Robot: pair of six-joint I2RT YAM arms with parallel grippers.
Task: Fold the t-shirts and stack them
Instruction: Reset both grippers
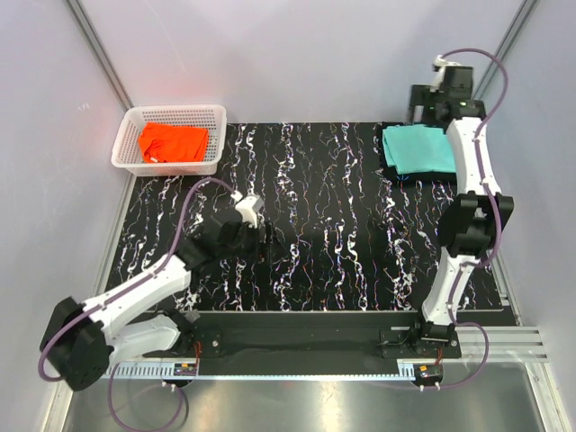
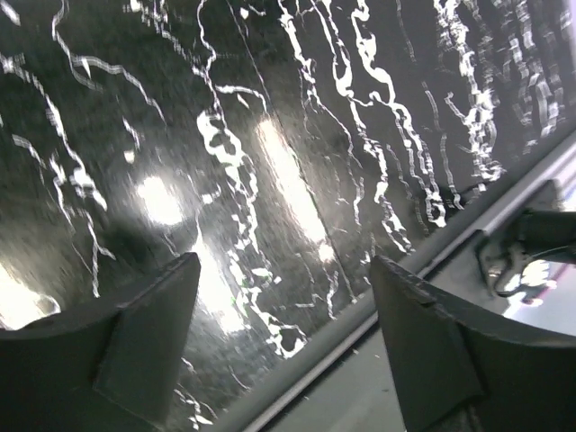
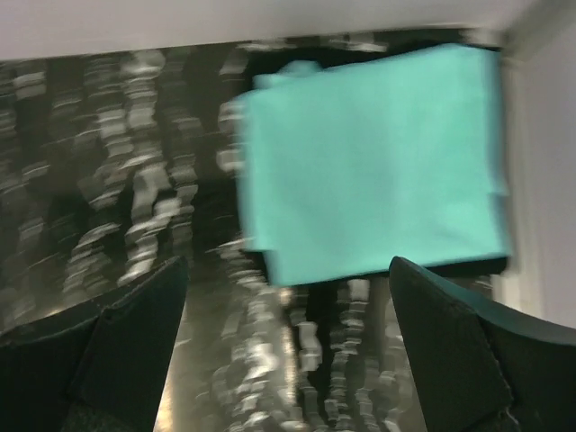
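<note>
The mint-teal soft cloth t-shirt [image 1: 418, 148] is lying folded flat on the black white-veined table [image 1: 342, 225], well to the right of the white plastic lattice basket [image 1: 126, 148] and level with it along the far edge. I am seeing a strip of black cloth [image 3: 450, 265] showing under the teal one, likely the black t-shirt. The bright orange t-shirt [image 1: 173, 142] is sitting bunched inside the basket. The left pincer [image 2: 283, 342] is hovering over bare table, nearer to me than the basket and to its right, fingers spread and holding nothing. The right pincer [image 3: 288, 342] is hanging far right of the basket, also spread and holding nothing, with its blurred wrist view facing the teal shirt.
</note>
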